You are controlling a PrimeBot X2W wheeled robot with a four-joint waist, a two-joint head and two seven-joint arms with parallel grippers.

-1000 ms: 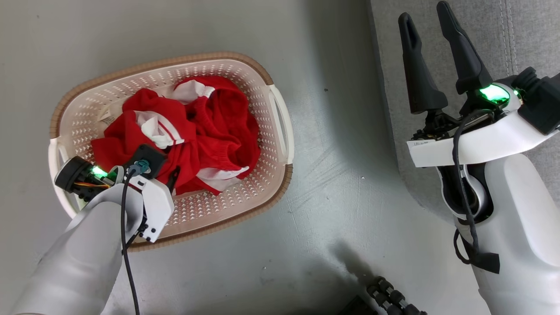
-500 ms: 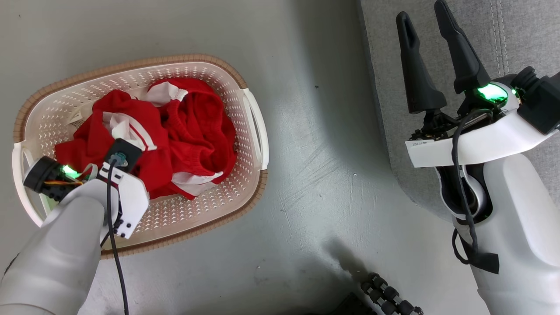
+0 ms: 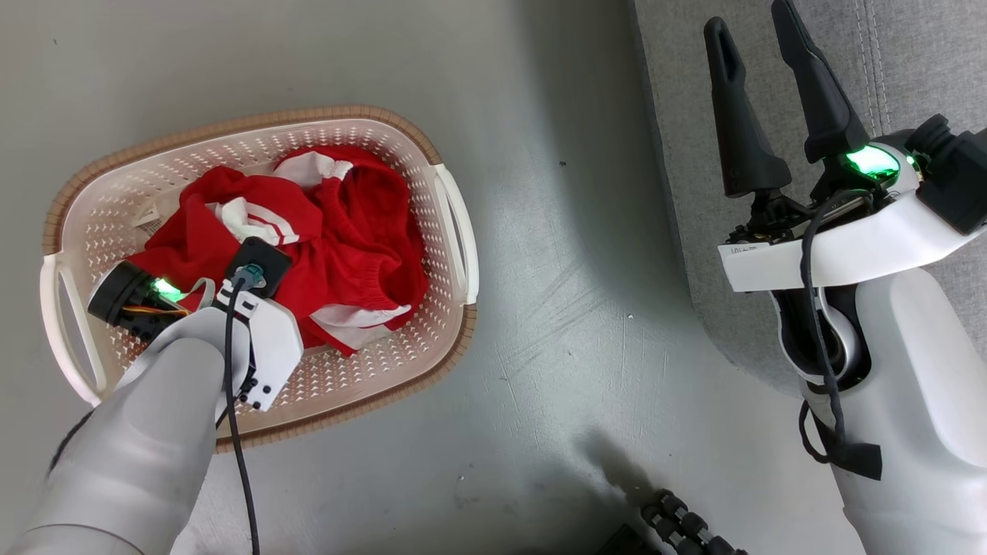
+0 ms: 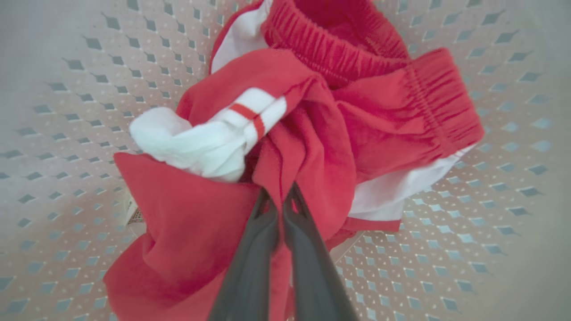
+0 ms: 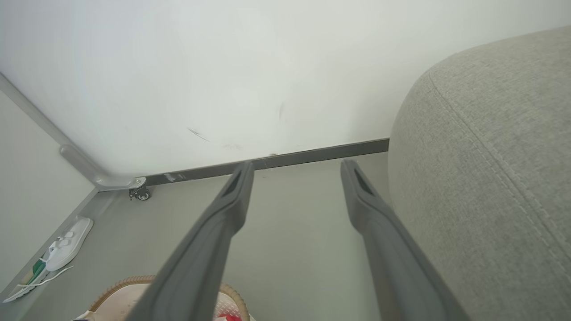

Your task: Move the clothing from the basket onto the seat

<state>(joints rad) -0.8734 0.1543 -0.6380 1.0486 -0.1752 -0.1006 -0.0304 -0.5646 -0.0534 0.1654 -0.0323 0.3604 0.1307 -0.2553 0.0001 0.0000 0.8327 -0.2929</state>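
The clothing, a bundle of bright red fabric with white stripes and trim, lies in the cream perforated basket on the floor at the left of the head view. My left wrist hangs over the basket's near side and hides the fingers there. In the left wrist view, my left gripper is shut on a fold of the red clothing above the basket floor. My right gripper stands open and empty at the edge of the grey seat. The right wrist view shows it as the right gripper beside the seat.
Grey floor separates the basket from the seat. A dark ribbed object lies at the bottom edge of the head view. The right wrist view shows a white wall, a dark baseboard, a small caster and a white shoe on the floor.
My left gripper has closed from open onto the red fabric in the basket. The head camera shifted slightly. The right arm has not moved.
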